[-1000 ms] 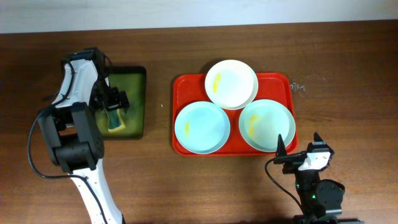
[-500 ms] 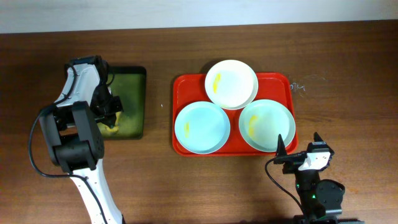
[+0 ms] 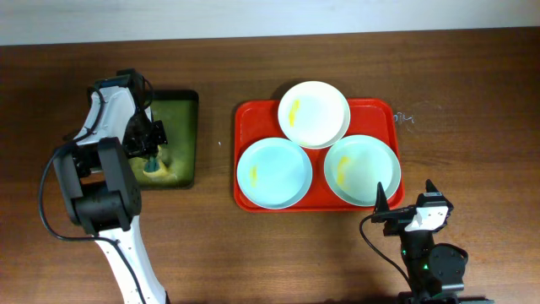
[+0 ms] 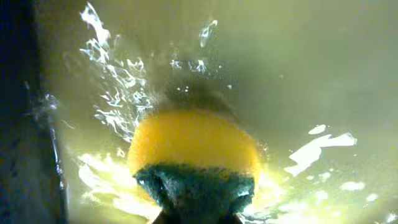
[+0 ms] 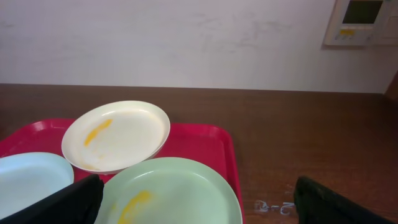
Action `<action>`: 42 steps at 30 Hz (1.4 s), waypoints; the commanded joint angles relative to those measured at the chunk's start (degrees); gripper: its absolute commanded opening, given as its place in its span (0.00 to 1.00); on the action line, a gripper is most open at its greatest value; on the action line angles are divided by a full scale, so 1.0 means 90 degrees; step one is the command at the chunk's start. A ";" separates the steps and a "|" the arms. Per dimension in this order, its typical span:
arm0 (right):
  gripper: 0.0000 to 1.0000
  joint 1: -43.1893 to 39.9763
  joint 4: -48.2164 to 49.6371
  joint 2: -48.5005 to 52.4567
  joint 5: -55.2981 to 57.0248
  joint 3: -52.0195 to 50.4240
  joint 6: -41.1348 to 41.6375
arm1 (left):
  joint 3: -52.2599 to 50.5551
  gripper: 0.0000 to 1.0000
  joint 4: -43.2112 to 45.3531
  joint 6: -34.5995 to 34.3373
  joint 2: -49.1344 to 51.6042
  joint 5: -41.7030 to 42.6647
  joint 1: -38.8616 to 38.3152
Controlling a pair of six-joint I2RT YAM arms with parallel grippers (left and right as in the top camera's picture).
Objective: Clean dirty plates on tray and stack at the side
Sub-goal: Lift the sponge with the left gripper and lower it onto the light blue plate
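Observation:
The red tray (image 3: 384, 113) holds three plates, each with a yellow smear: a cream one (image 3: 314, 113) at the back resting on the rims of two mint-green ones (image 3: 273, 173) (image 3: 363, 171). My left gripper (image 3: 150, 158) is over the dark green tray (image 3: 184, 110), shut on a yellow sponge (image 4: 193, 149) with a green scrub face. My right gripper (image 3: 405, 196) stands open just in front of the red tray's near right corner. In the right wrist view it (image 5: 199, 208) faces the right mint plate (image 5: 180, 193), with the cream plate (image 5: 118, 134) behind.
The green tray's floor (image 4: 323, 74) is wet and glistening with foamy liquid. A small pale mark (image 3: 406, 118) lies on the brown table right of the red tray. A white wall runs along the table's far edge.
My left gripper has shut on the sponge in the green tray, squeezing it narrow. The right arm and the plates have not moved.

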 commanded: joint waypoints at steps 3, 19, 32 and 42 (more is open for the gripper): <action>0.98 -0.0022 -0.0022 -0.0032 0.0032 -0.0053 -0.0036 | 0.1396 0.00 -0.1382 0.0010 0.0068 -0.0034 0.0034; 0.98 -0.0022 -0.0022 -0.0032 0.0032 -0.0053 -0.0036 | 0.2144 0.00 -0.1542 -0.0034 0.0432 0.0906 -0.0075; 0.98 -0.0022 -0.0022 -0.0032 0.0032 -0.0053 -0.0036 | 0.4524 0.00 -0.3150 -0.0253 -0.1469 0.2659 -0.0826; 0.98 -0.0022 -0.0022 -0.0032 0.0032 -0.0053 -0.0036 | 0.1156 0.00 -0.1005 -0.2414 -0.1467 0.0435 -0.4303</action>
